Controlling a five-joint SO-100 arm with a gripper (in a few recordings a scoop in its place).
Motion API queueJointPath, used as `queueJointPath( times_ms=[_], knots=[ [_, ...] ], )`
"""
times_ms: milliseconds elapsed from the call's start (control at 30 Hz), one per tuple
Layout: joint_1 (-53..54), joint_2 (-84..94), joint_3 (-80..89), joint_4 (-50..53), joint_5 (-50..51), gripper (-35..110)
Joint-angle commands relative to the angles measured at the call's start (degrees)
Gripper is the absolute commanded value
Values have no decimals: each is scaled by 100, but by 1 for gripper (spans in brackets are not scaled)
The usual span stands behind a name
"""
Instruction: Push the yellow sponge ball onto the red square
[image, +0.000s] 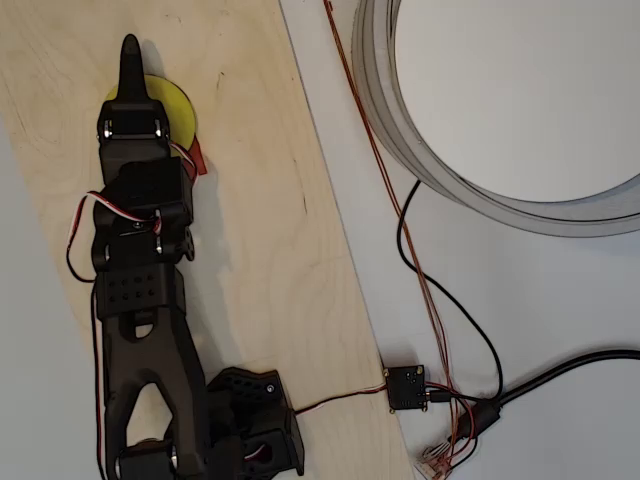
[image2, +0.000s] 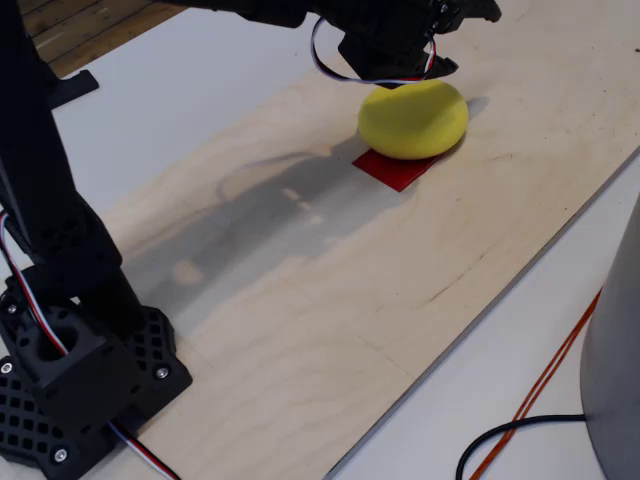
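Note:
The yellow sponge ball lies on the wooden board, and my black arm covers its left part in the overhead view. In the fixed view the ball rests over the far edge of the red square, most of which shows in front of it. Overhead, only a sliver of the red square peeks out beside the arm. My gripper points past the ball's left side with its fingers partly open and nothing between them. Its wrist hangs just above the ball.
The light wooden board runs diagonally across a white table. A large grey ring stands at the upper right. Red and black cables and a small black connector box lie right of the board. My arm's base sits at the board's near end.

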Motion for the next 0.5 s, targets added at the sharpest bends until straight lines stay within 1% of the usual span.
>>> queueJointPath(
  times_ms=[0,267,467],
  knots=[
    [44,26,-272,211,114,24],
    [18,-211,-905,1204,422,24],
    [-26,-255,-984,1503,659,24]
  ],
)
